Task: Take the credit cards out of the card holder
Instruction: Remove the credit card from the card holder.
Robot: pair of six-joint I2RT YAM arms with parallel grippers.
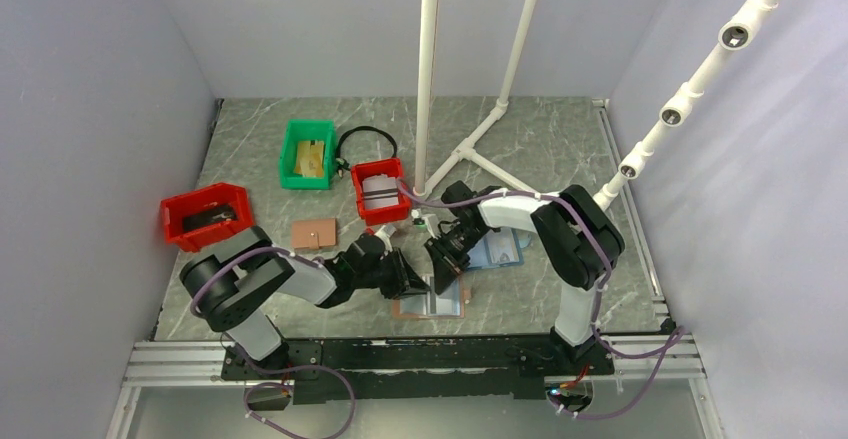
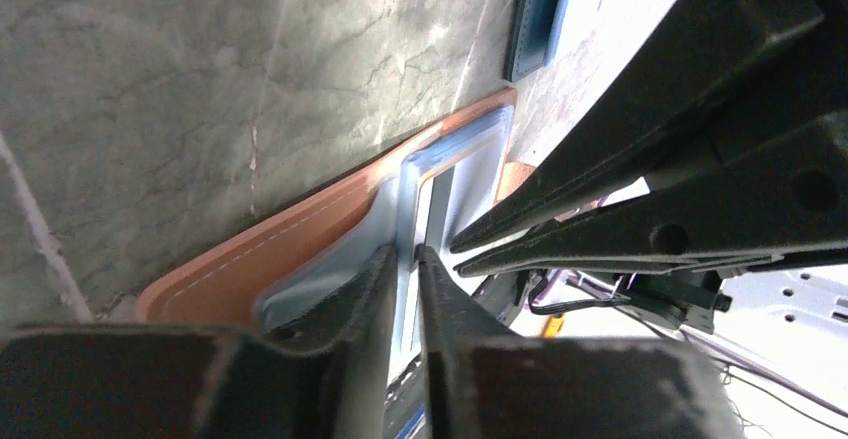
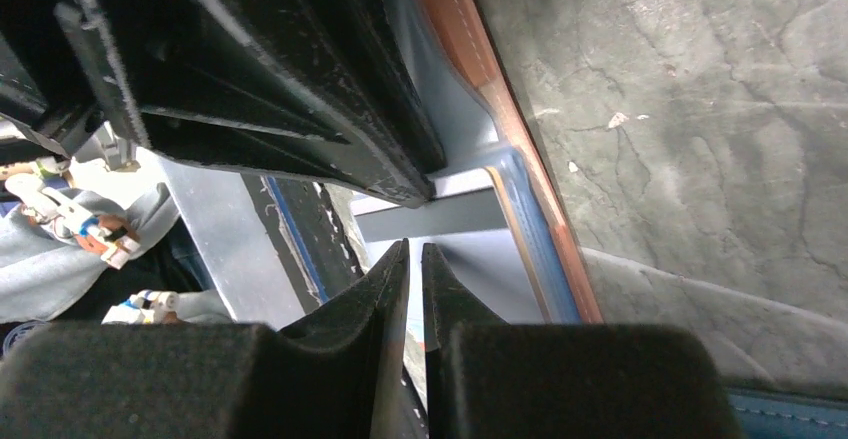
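Note:
The brown card holder (image 1: 408, 310) lies open near the table's front, its light blue inside facing up. In the left wrist view its brown edge (image 2: 260, 254) runs diagonally. My left gripper (image 1: 412, 284) (image 2: 405, 255) is shut on the light blue pocket lip of the holder. A pale credit card (image 2: 438, 199) (image 3: 480, 274) shows inside the pocket frame. My right gripper (image 1: 445, 281) (image 3: 415, 249) comes in from the other side. Only a thin slit separates its jaws, with nothing seen in it. Its tips are at the card's edge, close to the left fingers (image 3: 300, 89).
An all-blue bifold (image 1: 497, 249) (image 2: 535, 19) lies just behind the right gripper. A second brown holder, closed (image 1: 314, 233), lies to the left. Two red bins (image 1: 204, 214) (image 1: 380, 191) and a green bin (image 1: 307, 154) stand further back. White pipes (image 1: 428, 79) rise behind them.

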